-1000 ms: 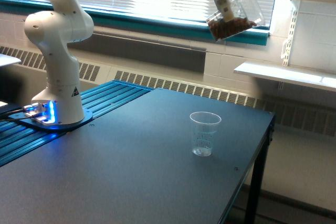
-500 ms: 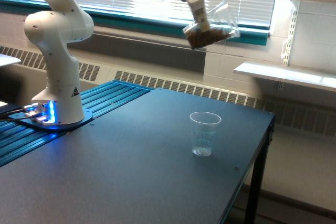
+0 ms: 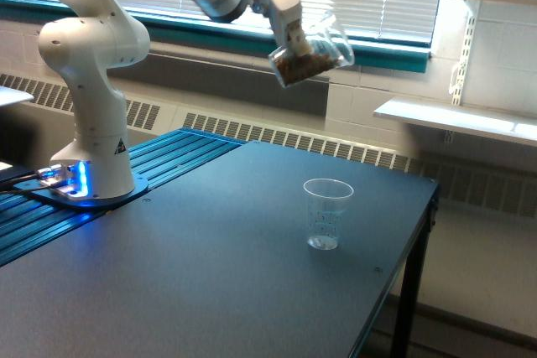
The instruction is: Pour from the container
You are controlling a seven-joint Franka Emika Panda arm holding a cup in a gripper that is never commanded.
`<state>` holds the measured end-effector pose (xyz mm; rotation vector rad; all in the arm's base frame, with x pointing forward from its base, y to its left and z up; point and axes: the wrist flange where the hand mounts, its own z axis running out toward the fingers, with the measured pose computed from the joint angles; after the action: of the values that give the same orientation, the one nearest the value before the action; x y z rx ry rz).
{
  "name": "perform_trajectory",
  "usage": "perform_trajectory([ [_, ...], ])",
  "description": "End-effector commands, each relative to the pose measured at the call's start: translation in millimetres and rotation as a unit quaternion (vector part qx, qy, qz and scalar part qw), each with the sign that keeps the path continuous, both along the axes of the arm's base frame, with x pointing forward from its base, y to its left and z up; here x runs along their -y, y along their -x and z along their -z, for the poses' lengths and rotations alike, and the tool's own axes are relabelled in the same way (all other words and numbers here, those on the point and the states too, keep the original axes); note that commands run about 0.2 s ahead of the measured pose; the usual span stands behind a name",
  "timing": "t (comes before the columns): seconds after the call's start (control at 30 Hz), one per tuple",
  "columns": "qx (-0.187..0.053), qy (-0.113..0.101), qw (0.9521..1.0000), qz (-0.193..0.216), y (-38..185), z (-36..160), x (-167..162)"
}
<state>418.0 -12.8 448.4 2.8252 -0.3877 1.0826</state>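
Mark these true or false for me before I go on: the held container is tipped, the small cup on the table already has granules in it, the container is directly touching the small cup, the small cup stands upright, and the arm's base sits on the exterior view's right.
1. The container in the gripper is tipped. True.
2. The small cup already holds granules. False: it looks empty; the brown granules are all in the container.
3. The container touches the small cup. False: it is high above the table, well apart.
4. The small cup stands upright. True.
5. The arm's base is on the exterior view's right. False: it is on the left.
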Motion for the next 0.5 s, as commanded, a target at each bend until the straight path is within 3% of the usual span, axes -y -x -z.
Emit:
perform_trajectory([
  [0.03,-0.01,-0.031,0.9988,0.037,23,34.0,-14],
  [0.23,-0.059,-0.009,0.9979,0.025,49,80.8,-27],
  [0.4,-0.109,-0.01,0.9934,0.032,72,121.9,-31],
  [0.5,-0.111,-0.011,0.9931,0.035,66,120.5,-33],
])
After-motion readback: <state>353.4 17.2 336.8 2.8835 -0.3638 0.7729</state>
